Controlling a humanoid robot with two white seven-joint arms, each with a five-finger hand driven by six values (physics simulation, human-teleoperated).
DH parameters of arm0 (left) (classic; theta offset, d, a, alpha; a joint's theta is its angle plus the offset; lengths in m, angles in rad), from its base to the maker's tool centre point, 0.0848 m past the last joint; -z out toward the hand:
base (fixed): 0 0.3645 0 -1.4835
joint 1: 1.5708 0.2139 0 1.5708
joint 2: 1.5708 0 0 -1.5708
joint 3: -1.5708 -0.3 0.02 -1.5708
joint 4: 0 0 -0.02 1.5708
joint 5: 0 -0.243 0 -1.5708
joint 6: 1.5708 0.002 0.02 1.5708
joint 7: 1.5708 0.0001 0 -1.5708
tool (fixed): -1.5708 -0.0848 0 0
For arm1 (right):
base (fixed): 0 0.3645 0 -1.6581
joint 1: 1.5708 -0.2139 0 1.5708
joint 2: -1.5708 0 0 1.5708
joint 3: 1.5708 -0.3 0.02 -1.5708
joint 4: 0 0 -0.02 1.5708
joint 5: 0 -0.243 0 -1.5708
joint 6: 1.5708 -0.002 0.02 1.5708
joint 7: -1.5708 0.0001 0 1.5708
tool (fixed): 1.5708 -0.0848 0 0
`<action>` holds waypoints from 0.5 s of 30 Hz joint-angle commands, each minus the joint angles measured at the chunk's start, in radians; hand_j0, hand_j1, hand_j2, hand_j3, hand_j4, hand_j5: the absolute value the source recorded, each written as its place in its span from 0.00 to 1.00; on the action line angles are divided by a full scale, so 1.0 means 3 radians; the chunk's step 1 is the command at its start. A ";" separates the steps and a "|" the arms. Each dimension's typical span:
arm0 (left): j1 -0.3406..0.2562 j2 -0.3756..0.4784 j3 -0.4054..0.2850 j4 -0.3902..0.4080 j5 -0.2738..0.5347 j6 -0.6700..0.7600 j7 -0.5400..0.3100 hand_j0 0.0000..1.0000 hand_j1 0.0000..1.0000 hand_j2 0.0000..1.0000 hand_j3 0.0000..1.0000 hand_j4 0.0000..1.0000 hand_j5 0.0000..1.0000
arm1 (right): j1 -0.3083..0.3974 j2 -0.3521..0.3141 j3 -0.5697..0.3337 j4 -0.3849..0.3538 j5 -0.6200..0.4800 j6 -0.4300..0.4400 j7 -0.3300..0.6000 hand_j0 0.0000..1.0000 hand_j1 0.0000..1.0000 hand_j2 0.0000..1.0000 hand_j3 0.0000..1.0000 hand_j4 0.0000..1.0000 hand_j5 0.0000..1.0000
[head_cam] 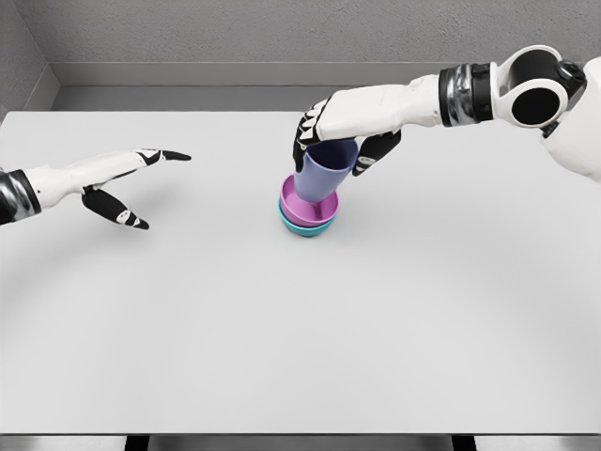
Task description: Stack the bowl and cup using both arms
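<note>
While the right hand (343, 132) grips 1 purple cup (324, 169), hiding part of its rim, 2 bowls sit below: pink bowl (293, 200) in teal bowl (302, 227). The left hand (117, 178) is open.

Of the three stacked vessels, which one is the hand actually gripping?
The purple cup, the top one, tilted, with the right hand closed around its upper part. The pink bowl beneath it and the teal bowl at the bottom are untouched.

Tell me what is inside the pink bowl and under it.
The purple cup, tilted and held by the right hand, sits in the pink bowl. Below it a teal bowl shows only its rim. The cup's base is hidden.
</note>
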 commanded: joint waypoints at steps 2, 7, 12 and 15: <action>0.0000 0.0002 0.0003 -0.0005 0.0020 0.0006 0.0005 1.00 1.00 1.00 1.00 1.00 1.00 | 0.0005 0.0001 -0.0009 0.0009 -0.0009 0.0010 -0.0001 0.66 0.66 0.66 0.66 0.66 0.66; 0.0000 0.0002 0.0008 -0.0005 0.0020 0.0006 0.0000 1.00 1.00 1.00 1.00 1.00 1.00 | 0.0005 0.0006 -0.0009 0.0009 -0.0004 0.0010 -0.0006 0.74 0.74 0.74 0.74 0.74 0.74; 0.0005 0.0002 0.0003 -0.0005 0.0015 0.0006 0.0000 1.00 1.00 1.00 1.00 1.00 1.00 | 0.0026 0.0011 -0.0009 0.0045 0.0016 0.0010 -0.0001 0.77 0.77 0.77 0.77 0.77 0.77; 0.0000 0.0002 0.0003 -0.0005 0.0015 0.0006 0.0000 1.00 1.00 1.00 1.00 1.00 1.00 | 0.0026 0.0118 -0.0009 0.0055 0.0016 0.0010 -0.0001 0.82 0.82 0.82 0.82 0.82 0.82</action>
